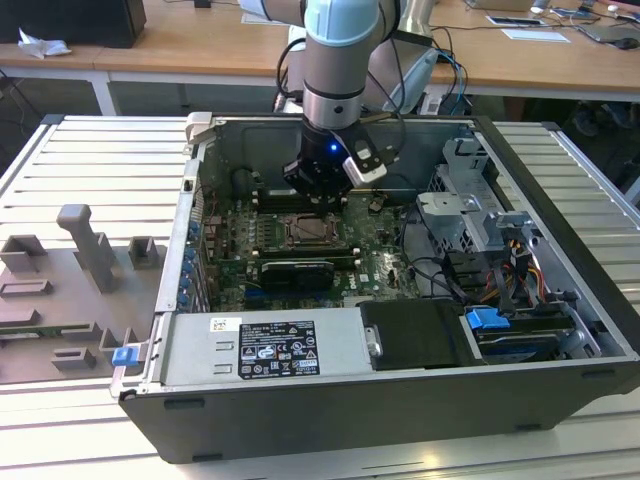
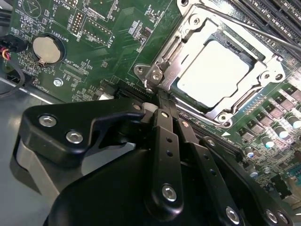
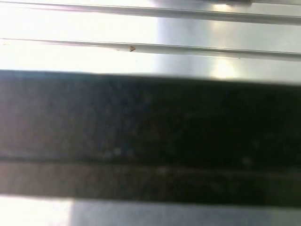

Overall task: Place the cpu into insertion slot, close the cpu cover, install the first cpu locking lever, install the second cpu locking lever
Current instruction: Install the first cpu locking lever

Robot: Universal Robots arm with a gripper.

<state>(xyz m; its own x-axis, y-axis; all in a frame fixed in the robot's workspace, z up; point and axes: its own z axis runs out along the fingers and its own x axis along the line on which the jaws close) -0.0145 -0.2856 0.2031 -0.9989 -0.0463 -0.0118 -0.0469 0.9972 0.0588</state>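
In the second wrist view the end effector (image 2: 162,96) takes up the near part of the picture: black linkage arms with silver screws, its two fingers (image 2: 165,141) pressed together side by side with no gap between them and nothing held. Their tips reach the near edge of the insertion slot (image 2: 277,63), by the hinge hardware at the socket's corner (image 2: 153,75).

Just beyond the tips lies the cpu (image 2: 212,70), a pale silver-beige square sitting flat inside the socket. The cpu cover (image 2: 197,28), a thin grey metal frame, lies down around it, so the chip shows through the central cut-out. A thin metal lever rod (image 2: 277,44) runs along the far side of the socket. I cannot tell whether either locking lever is latched.

On the green motherboard (image 2: 108,33), off to the side of the socket, sits a round coin battery (image 2: 46,50). Long black memory slots (image 2: 263,14) run past the far side of the socket.

In the exterior view the arm (image 1: 338,50) comes straight down into an open computer case (image 1: 560,200) lying on a ribbed metal surface (image 1: 90,150). The end effector (image 1: 318,195) hangs low, just behind the socket (image 1: 310,231) at the middle of the board. At the near edge of the case lies the power supply (image 1: 270,345), and drive bays with cables (image 1: 500,270) fill the exterior view's right. On the exterior view's left, grey fixture blocks (image 1: 85,250) stand on the surface, right beside the case. Wooden desks (image 1: 200,40) lie behind.

The first wrist view shows a blurred dark band (image 3: 150,136) below bright ribbed metal (image 3: 150,28).
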